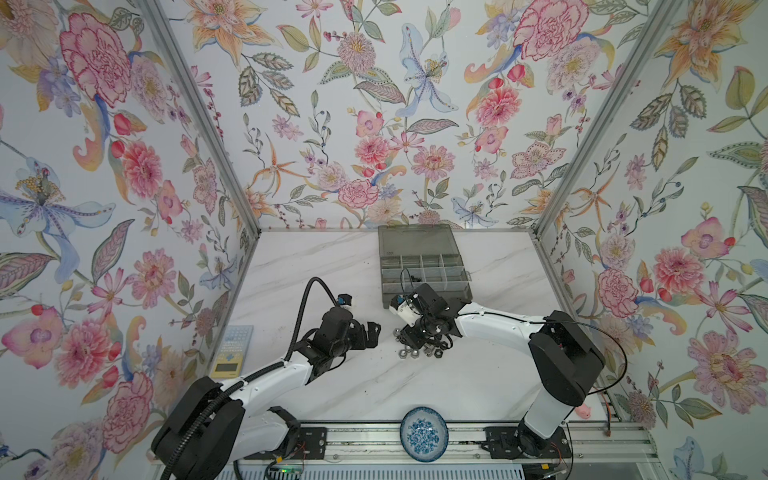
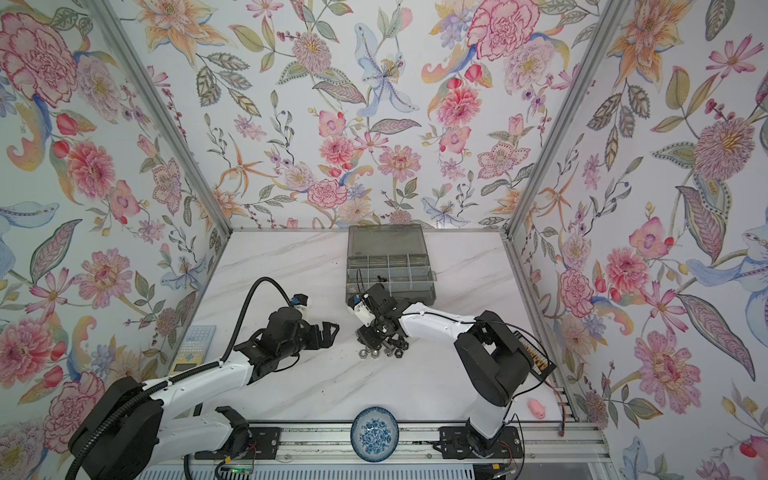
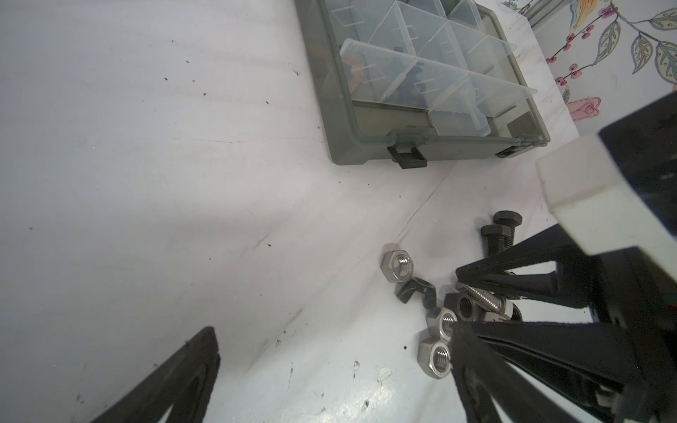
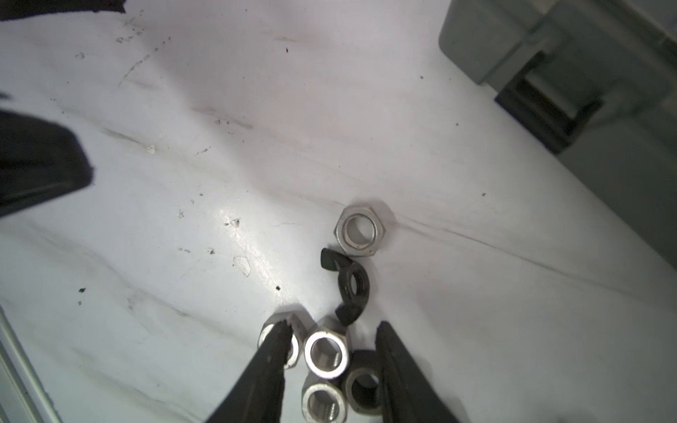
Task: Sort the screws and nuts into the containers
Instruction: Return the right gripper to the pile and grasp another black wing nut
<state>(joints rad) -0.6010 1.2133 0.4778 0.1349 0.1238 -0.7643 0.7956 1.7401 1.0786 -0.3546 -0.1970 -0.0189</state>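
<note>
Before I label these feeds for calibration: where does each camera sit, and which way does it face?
Both top views: mounted high at the front, looking down toward the back wall; left arm, right arm and the organiser box show.
Left wrist: on the left arm, facing the box and loose nuts; the open left gripper frames the shot.
Right wrist: looks down the right gripper, straddling a silver nut.
Shared: both wrist views show the black wing nut.
</note>
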